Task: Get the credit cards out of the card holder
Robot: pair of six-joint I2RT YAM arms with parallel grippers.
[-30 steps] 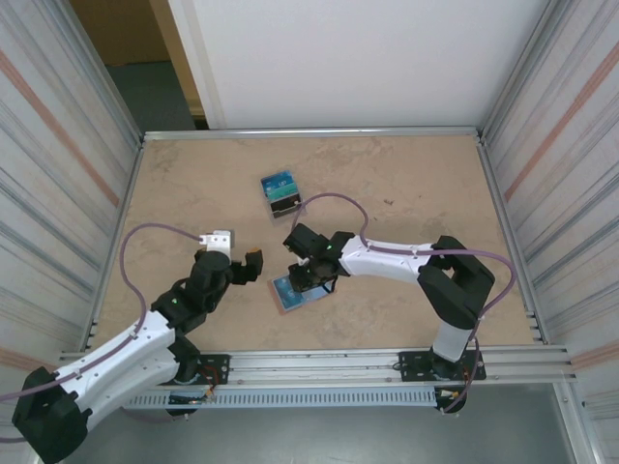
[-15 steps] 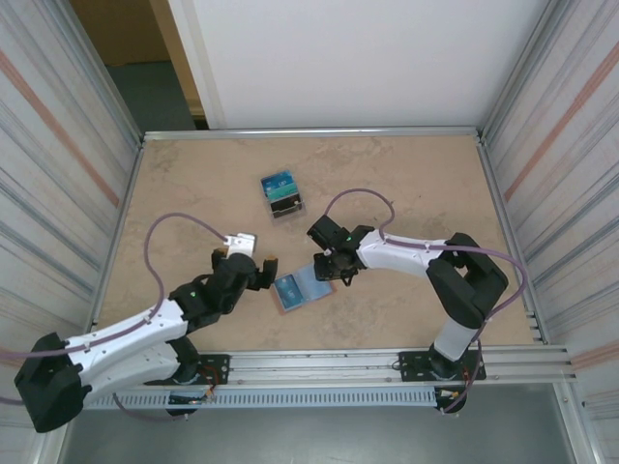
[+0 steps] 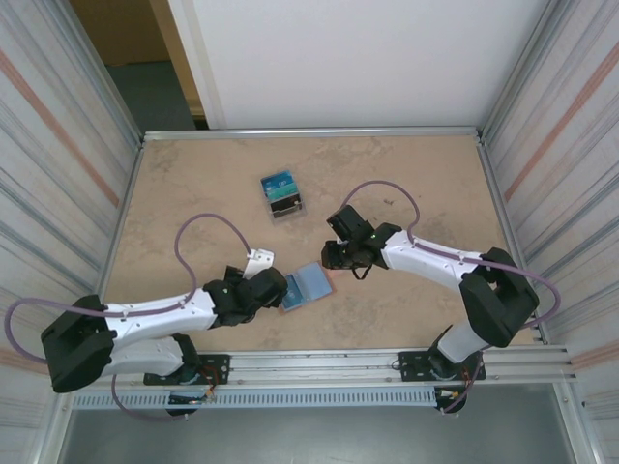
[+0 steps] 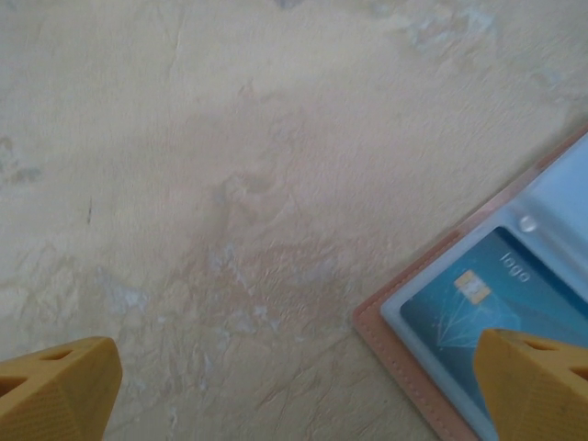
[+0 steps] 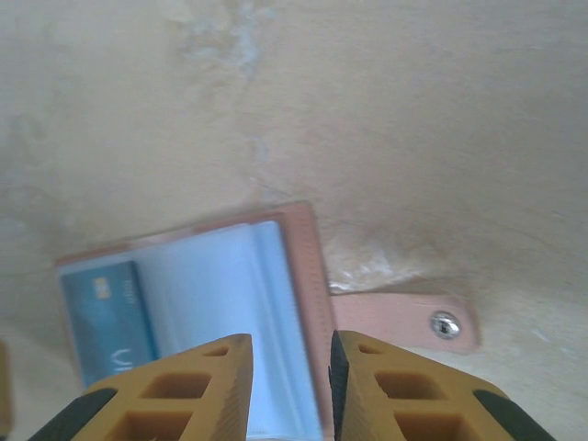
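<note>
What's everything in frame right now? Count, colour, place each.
Flat salmon-pink bifold card holder: 1, light blue lining, open at front centre.
Blue plastic credit card: 1 seen, in the holder's clear pocket.
Clear plastic box holding blue, teal and black cards: 1, behind the holder.
Beige mottled table: 1, under everything.
Left gripper: 1, orange fingers, wide open at holder's left edge.
Right gripper: 1, orange fingers, narrowly parted above the holder.

Light: bright, even, diffuse; warm tint in both wrist views
Shadows: soft and faint on the table [image 3: 406, 174]
Glare: small glint on the snap [image 5: 446, 323]
Focus: wrist views soft; yellow fingers [image 5: 184, 395] blurred at bottom edge
</note>
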